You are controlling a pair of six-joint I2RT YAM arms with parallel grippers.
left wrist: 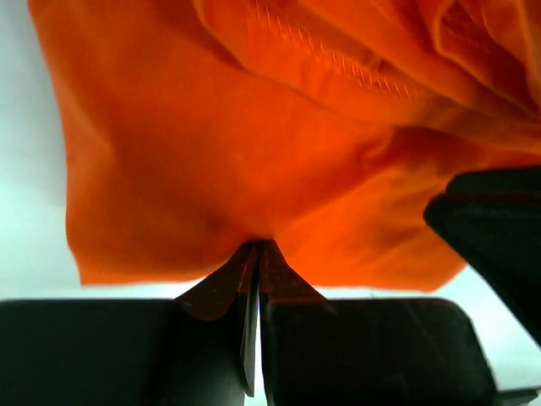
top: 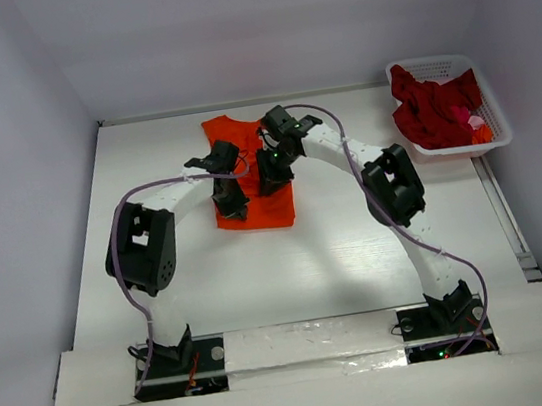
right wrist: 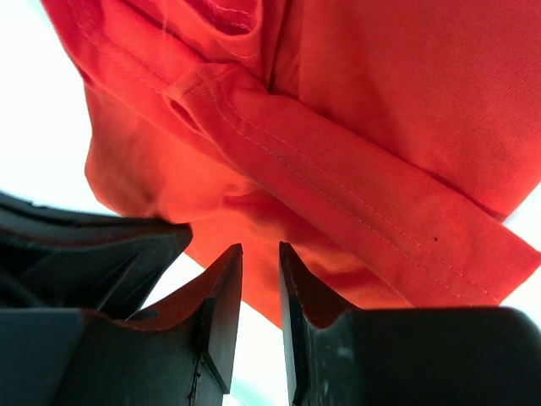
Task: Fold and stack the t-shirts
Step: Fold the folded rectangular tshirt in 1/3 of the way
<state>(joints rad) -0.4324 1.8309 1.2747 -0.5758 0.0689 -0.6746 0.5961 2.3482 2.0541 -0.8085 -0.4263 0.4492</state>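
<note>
The orange t-shirt [top: 258,215] lies partly folded on the white table [top: 357,241], far centre. My left gripper [top: 231,207] sits over its left side. In the left wrist view its jaws [left wrist: 258,247] are shut, pinching a fold of the orange cloth [left wrist: 211,152] at their tips. My right gripper [top: 270,181] is over the shirt's right half, close beside the left one. In the right wrist view it [right wrist: 260,249] is slightly open, and bare table shows through the gap. A hemmed fold of the shirt [right wrist: 380,101] lies just past its tips. Dark red t-shirts [top: 435,109] lie heaped in the basket.
The white latticed basket [top: 499,130] stands at the far right corner of the table. Grey walls close in on three sides. The right gripper's body shows in the left wrist view [left wrist: 494,228], and the left gripper's body shows in the right wrist view [right wrist: 84,254].
</note>
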